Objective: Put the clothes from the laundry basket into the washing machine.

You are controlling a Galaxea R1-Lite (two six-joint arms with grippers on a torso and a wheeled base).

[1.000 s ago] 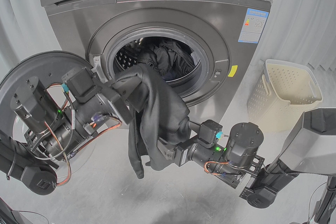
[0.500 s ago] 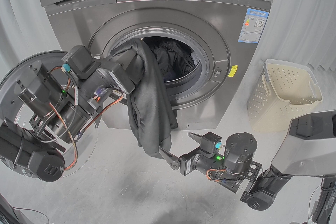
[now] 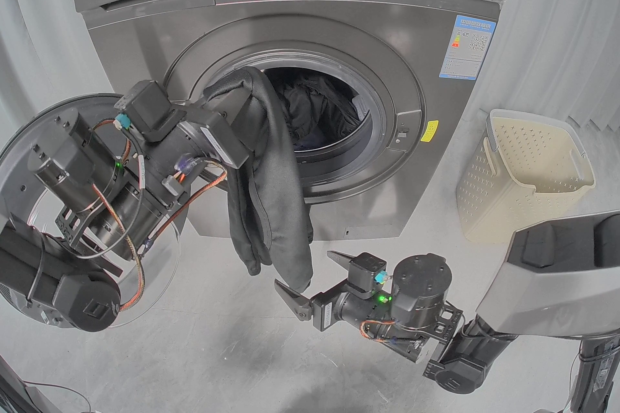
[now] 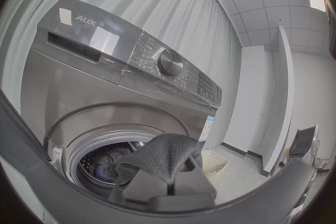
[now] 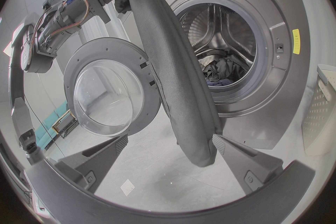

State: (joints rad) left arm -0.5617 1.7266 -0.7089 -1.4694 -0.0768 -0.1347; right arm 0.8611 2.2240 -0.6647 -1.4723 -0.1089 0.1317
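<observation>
The dark grey textured fabric garment (image 3: 278,175) drapes over the left gripper (image 4: 169,187) and covers its fingertips in the head view. It also hides the nine-o'clock side of the dark clothes heap (image 3: 320,104) in the drum. The left arm masks much of the round glass-windowed door (image 3: 77,108). The cream perforated plastic laundry basket (image 3: 523,175) loses its five-o'clock corner behind the right arm.

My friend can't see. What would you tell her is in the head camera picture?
The left gripper holds a dark garment at the open mouth of the washing machine, its cloth hanging down. The open right gripper sits at the cloth's lower end. More clothes lie in the drum; a cream laundry basket stands beside the machine.
</observation>
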